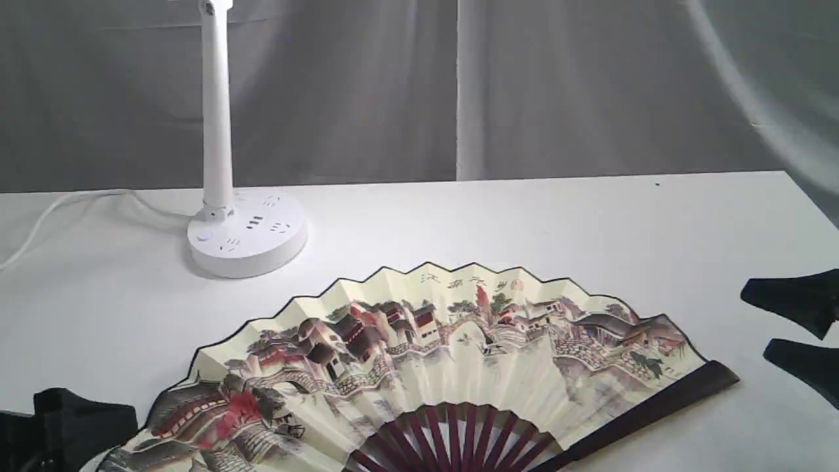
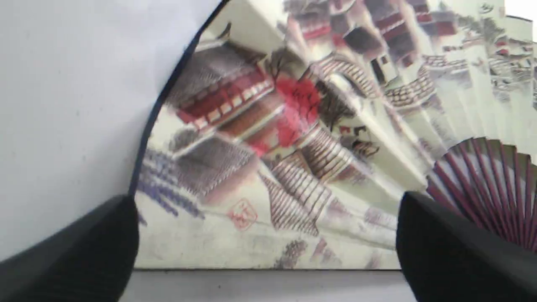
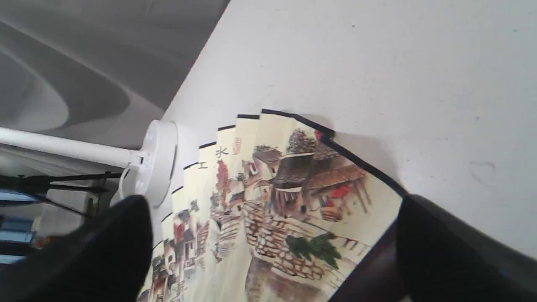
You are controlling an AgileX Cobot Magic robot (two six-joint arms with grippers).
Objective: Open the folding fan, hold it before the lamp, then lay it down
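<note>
Cream folding fan lies between left pincer and right pincer.

Lamp top — off frame

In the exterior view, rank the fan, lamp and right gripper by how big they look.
1. folding fan, largest
2. lamp, top cut off
3. right gripper, smallest, though partly out of frame and possibly nearer the camera

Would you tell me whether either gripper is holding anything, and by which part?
Nothing is held: the cream paper folding fan with maroon ribs lies open on the white table, and the left gripper and right gripper are open.
</note>
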